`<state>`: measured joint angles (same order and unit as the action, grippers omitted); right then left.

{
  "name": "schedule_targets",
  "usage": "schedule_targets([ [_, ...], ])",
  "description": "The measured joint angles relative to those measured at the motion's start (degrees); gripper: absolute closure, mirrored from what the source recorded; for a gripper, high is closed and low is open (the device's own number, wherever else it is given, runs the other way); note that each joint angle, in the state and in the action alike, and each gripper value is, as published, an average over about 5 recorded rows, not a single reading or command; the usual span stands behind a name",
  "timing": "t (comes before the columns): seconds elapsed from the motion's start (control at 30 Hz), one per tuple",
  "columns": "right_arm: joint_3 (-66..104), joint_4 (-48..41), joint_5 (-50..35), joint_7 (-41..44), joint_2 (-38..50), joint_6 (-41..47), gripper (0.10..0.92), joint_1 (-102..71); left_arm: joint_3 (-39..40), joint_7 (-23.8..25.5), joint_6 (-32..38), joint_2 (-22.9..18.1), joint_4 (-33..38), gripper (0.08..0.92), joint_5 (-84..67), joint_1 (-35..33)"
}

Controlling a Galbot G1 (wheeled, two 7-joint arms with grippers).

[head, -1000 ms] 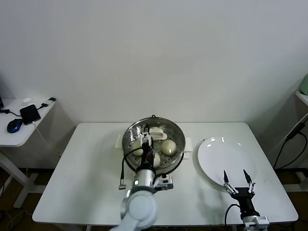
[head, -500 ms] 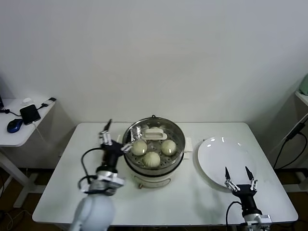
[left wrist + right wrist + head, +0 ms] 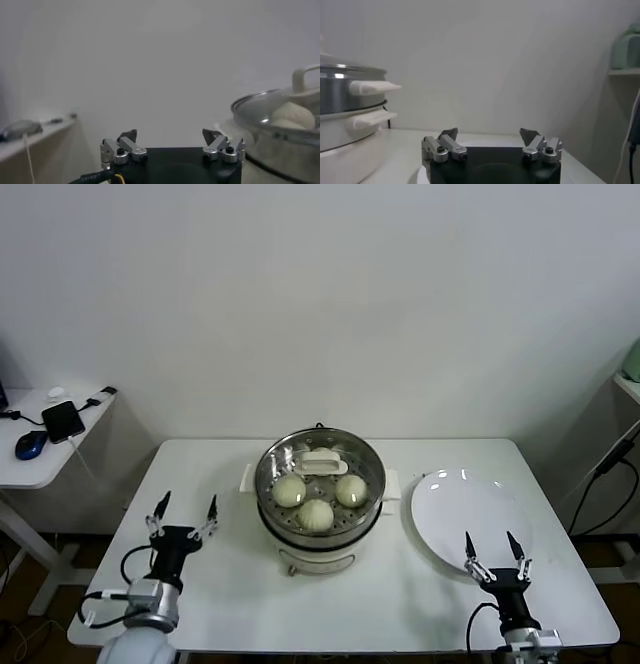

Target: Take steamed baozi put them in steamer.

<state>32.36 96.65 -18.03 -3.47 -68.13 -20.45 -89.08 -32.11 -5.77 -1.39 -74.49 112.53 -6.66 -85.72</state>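
On the desk (image 3: 400, 604), steamer (image 3: 320, 494) sits mid-surface with three steamed baozi (image 3: 315, 513) visible on its perforated tray; a clear lid with a white handle lies over them, a fourth bun can't be confirmed. Left hand (image 3: 182, 514) is left of the steamer, near the desk's left part, fingers spread wide, pinching nothing; its wrist view shows the steamer rim and a bun off to one side. Right hand (image 3: 492, 550) is right of the steamer, at the near edge of the white plate (image 3: 470, 504), fingers also spread, holding nothing. Plate sits just beside the steamer's right handle.
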Motion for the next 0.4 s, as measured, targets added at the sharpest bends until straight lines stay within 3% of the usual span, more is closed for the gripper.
schedule_targets([
  [0.4, -0.53, -0.09, -0.25, -0.09, 0.07, 0.63, 0.203, -0.11, -1.5, 1.24, 3.61, 0.63, -3.3, 0.177, -8.65, -2.4],
])
